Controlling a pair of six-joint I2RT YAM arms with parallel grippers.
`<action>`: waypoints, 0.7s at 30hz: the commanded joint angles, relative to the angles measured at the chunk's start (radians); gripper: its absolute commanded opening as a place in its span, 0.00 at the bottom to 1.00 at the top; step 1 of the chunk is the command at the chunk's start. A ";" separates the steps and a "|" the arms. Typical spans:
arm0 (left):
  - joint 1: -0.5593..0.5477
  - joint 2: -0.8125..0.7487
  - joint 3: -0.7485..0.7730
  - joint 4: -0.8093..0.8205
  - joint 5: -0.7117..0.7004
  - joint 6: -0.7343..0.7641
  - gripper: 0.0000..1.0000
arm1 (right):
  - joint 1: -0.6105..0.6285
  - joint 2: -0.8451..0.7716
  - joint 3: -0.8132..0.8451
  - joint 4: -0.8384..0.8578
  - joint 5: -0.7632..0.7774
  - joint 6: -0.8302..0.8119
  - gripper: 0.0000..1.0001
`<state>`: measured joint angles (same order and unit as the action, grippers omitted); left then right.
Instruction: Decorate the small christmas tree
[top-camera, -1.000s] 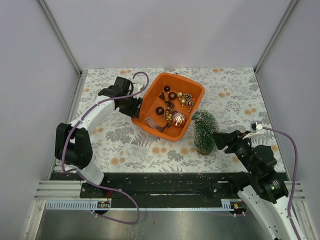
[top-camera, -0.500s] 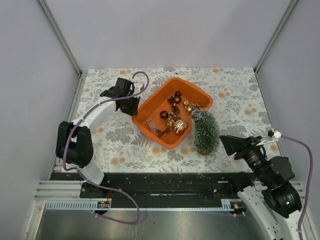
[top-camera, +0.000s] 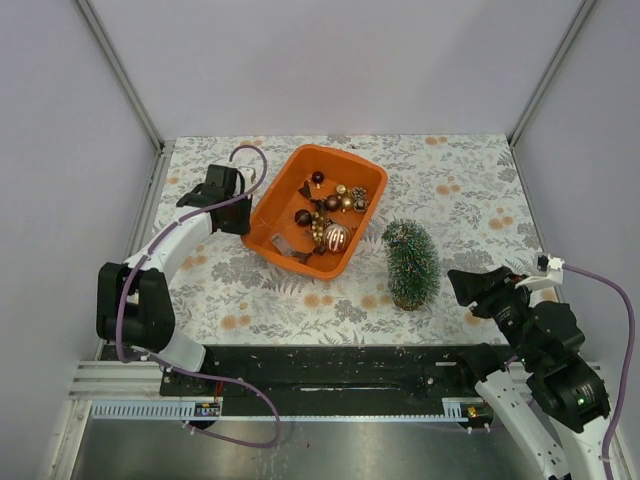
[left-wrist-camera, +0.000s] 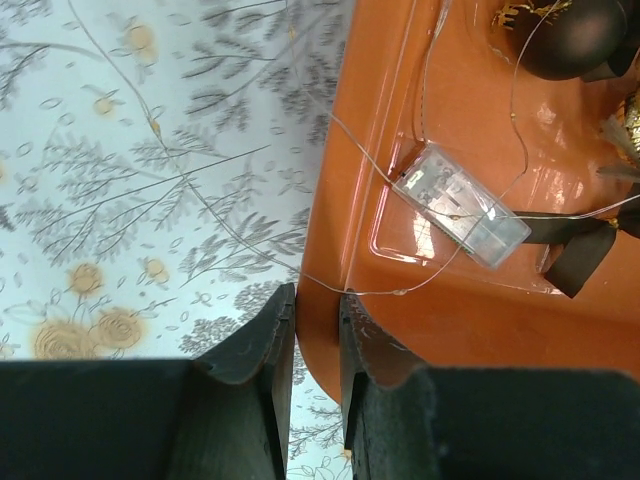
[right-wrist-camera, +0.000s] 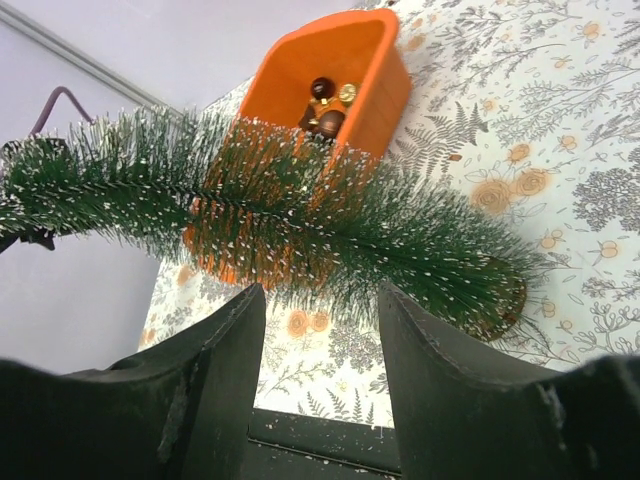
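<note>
At centre right of the top view, the small christmas tree (top-camera: 411, 262) stands upright on the floral bench (top-camera: 470, 180), near the orange tub (top-camera: 340, 160) of baubles (top-camera: 335, 205). Lower right, the right tool (top-camera: 465, 285) gapes wide, clear of the tree. At upper left, the left tool (left-wrist-camera: 310, 330) pinches the tub's rim.

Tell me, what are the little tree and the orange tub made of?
The tree looks like stiff green bristles, probably plastic, with white specks on the tips like fake snow. The tub looks like smooth, shiny plastic: light glints off its inside.
</note>
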<state>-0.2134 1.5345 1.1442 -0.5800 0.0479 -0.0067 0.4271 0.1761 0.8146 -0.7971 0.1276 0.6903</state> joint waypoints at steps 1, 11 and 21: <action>0.055 -0.030 -0.037 -0.012 -0.154 -0.052 0.09 | 0.009 -0.017 0.004 -0.030 0.059 0.020 0.57; 0.071 -0.102 -0.092 -0.061 -0.091 -0.061 0.22 | 0.007 0.108 0.057 -0.270 0.316 0.239 0.58; 0.074 -0.301 -0.071 -0.194 0.009 0.091 0.99 | 0.009 0.122 0.055 -0.295 0.399 0.315 0.66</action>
<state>-0.1448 1.3365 1.0470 -0.6998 0.0071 -0.0055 0.4286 0.3180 0.8452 -1.0985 0.4484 0.9737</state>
